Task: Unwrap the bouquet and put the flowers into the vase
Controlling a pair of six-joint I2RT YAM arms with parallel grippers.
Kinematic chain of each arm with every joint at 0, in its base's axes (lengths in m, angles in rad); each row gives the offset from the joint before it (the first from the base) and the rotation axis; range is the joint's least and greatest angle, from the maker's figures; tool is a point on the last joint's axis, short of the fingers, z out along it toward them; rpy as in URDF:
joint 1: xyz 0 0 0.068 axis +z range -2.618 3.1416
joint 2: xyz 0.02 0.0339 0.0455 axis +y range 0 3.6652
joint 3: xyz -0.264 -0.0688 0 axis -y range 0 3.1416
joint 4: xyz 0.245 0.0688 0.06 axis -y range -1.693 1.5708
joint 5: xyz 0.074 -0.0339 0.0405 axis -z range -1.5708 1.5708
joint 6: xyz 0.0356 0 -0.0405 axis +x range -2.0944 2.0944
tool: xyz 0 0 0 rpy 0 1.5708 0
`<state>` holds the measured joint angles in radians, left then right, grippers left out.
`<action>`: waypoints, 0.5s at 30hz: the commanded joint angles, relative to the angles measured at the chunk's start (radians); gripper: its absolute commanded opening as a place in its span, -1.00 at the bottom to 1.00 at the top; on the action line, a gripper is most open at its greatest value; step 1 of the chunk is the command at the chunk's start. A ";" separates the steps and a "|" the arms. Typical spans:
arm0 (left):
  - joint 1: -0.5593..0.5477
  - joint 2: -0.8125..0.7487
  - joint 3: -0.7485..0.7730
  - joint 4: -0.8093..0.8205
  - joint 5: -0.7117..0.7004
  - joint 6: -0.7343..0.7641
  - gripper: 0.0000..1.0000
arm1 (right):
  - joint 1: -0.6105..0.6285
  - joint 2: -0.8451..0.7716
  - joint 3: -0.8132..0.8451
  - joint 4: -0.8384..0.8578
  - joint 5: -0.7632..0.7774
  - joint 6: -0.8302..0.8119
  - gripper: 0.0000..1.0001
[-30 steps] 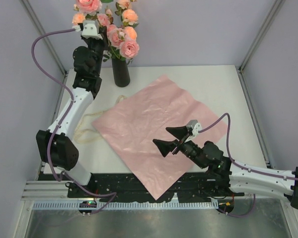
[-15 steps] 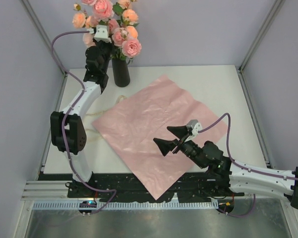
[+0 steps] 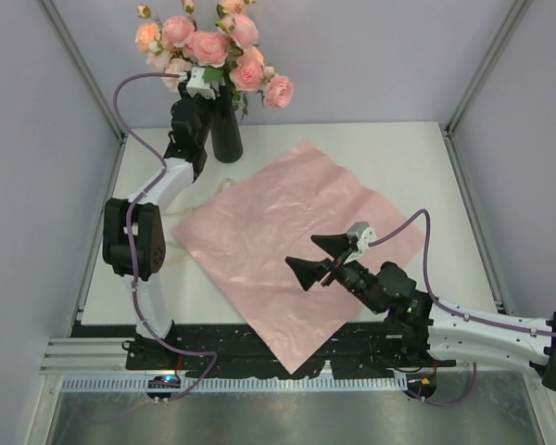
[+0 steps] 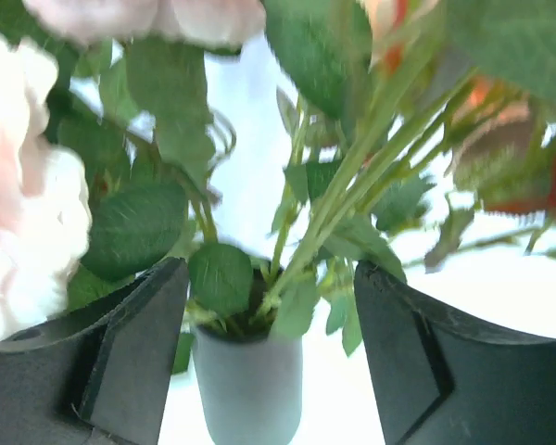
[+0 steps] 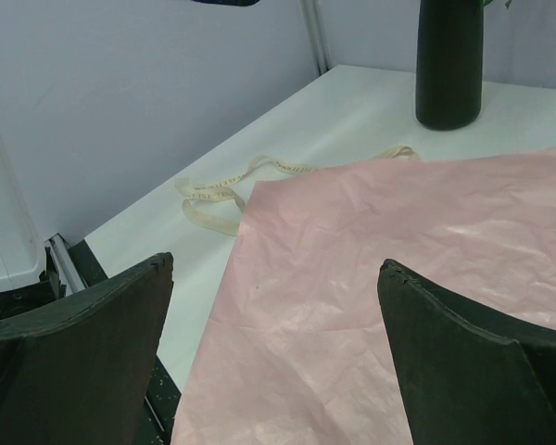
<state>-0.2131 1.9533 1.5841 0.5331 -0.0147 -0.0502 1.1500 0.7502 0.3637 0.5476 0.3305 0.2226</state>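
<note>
The flowers (image 3: 218,46), peach-pink roses with green leaves, stand with their stems (image 4: 345,190) down in the black vase (image 3: 226,137) at the table's back left. My left gripper (image 3: 213,100) is right beside the vase's mouth, open. In the left wrist view its jaws (image 4: 271,269) stand apart on either side of the vase (image 4: 250,389) and stems, gripping nothing. The unwrapped pink sheet (image 3: 287,232) lies flat mid-table. My right gripper (image 3: 303,256) hovers open over the sheet's near part (image 5: 398,278), empty. No wrapped bouquet shows.
A loose cream ribbon (image 3: 162,246) lies on the white table (image 3: 398,158) left of the sheet, also seen in the right wrist view (image 5: 232,185). The vase (image 5: 449,60) stands far ahead of the right gripper (image 5: 276,264). Frame posts and grey walls enclose the table.
The left arm swung right toward the vase, carrying the roses over it. The blooms shifted right and now spread wider, and the left jaws have opened off the stems. The right arm stayed still.
</note>
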 commanded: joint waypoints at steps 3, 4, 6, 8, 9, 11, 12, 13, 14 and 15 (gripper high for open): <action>0.004 -0.206 -0.157 0.068 0.062 -0.065 0.61 | 0.002 -0.037 0.055 0.008 0.018 0.012 0.91; 0.006 -0.229 -0.185 0.062 0.074 -0.082 0.65 | 0.002 -0.038 0.064 -0.004 0.019 0.018 0.91; 0.006 -0.296 -0.263 0.053 0.084 -0.128 0.75 | 0.002 -0.037 0.078 -0.030 0.033 0.029 0.91; 0.004 -0.353 -0.355 0.067 0.107 -0.166 0.82 | 0.002 -0.043 0.093 -0.069 0.059 0.047 0.91; 0.006 -0.384 -0.398 0.076 0.126 -0.181 0.85 | 0.002 -0.045 0.102 -0.092 0.088 0.058 0.91; 0.004 -0.445 -0.494 0.079 0.151 -0.209 0.92 | 0.002 -0.055 0.132 -0.170 0.125 0.106 0.91; 0.006 -0.483 -0.530 0.073 0.163 -0.224 0.95 | 0.001 -0.057 0.155 -0.234 0.139 0.139 0.91; 0.006 -0.519 -0.583 0.055 0.171 -0.237 0.99 | 0.002 -0.060 0.165 -0.267 0.166 0.161 0.91; 0.004 -0.563 -0.619 0.033 0.185 -0.252 0.99 | 0.002 -0.060 0.191 -0.346 0.189 0.209 0.91; 0.004 -0.602 -0.647 0.007 0.199 -0.270 0.99 | 0.001 -0.057 0.204 -0.386 0.235 0.245 0.91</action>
<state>-0.2108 1.4754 1.0454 0.5598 0.1101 -0.2314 1.1500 0.7090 0.4744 0.3470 0.4240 0.3237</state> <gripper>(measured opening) 0.991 0.956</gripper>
